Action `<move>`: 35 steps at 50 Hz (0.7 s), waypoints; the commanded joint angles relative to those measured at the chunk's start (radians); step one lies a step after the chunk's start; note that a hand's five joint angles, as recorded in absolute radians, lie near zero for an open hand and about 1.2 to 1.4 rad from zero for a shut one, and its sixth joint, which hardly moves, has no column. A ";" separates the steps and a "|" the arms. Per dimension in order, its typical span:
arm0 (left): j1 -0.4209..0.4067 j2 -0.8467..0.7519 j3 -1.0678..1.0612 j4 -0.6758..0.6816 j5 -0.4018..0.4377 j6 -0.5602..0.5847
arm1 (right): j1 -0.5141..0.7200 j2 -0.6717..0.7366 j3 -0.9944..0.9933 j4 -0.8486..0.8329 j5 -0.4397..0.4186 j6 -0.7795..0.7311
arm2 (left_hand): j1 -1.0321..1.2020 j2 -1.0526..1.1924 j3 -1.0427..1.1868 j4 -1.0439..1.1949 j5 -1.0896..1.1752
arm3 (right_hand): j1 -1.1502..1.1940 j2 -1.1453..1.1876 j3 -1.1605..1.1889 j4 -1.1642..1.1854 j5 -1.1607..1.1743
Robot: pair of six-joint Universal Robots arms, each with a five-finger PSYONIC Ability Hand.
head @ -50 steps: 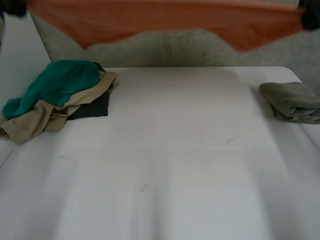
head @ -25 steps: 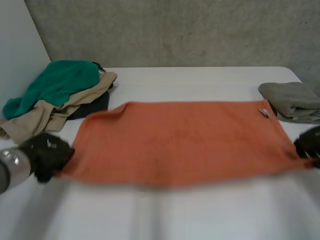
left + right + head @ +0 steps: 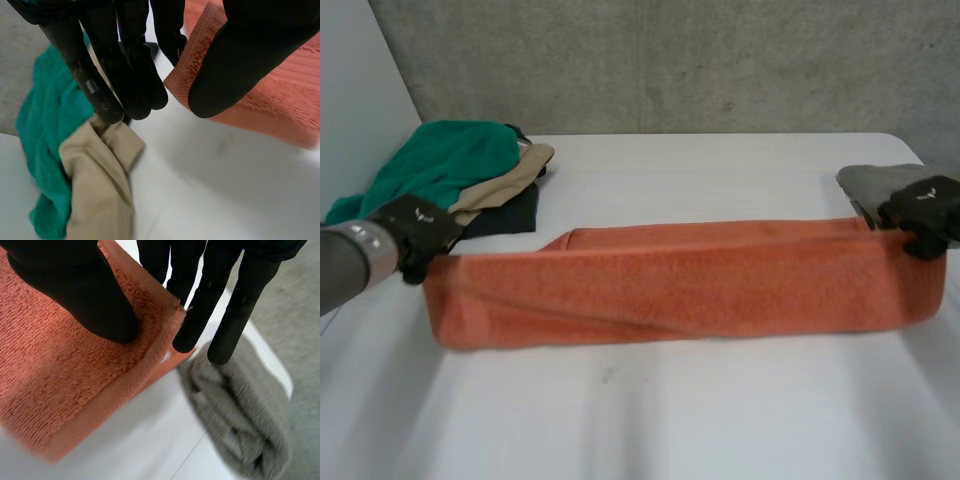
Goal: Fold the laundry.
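Note:
An orange towel (image 3: 680, 285) lies across the middle of the table, being folded lengthwise into a long band. My left hand (image 3: 418, 230) pinches its left top corner (image 3: 200, 55) between thumb and fingers. My right hand (image 3: 923, 212) pinches the right top corner (image 3: 150, 325) the same way, with the thumb pressed on the towel's upper layer. Both held corners are lifted a little above the table, and the folded-over layer is still short of the far edge of the towel.
A pile of laundry sits at the back left: a green cloth (image 3: 440, 165), a tan garment (image 3: 500, 185) and a dark one (image 3: 510, 215) beneath. A folded grey-green towel (image 3: 880, 185) lies at the back right, just beyond my right hand. The table's near half is bare.
A second ago the towel was held stretched high above the table. It then came down flat, and both hands are now carrying its near edge away toward the far edge, folding it in half.

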 commanded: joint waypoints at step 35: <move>-0.127 -0.400 0.479 0.211 -0.101 -0.229 | 0.233 0.334 -0.251 -0.436 0.420 0.116 | -0.986 -1.023 -1.019 -1.028 -0.995 | -0.950 -0.996 -1.008 -1.020 -1.038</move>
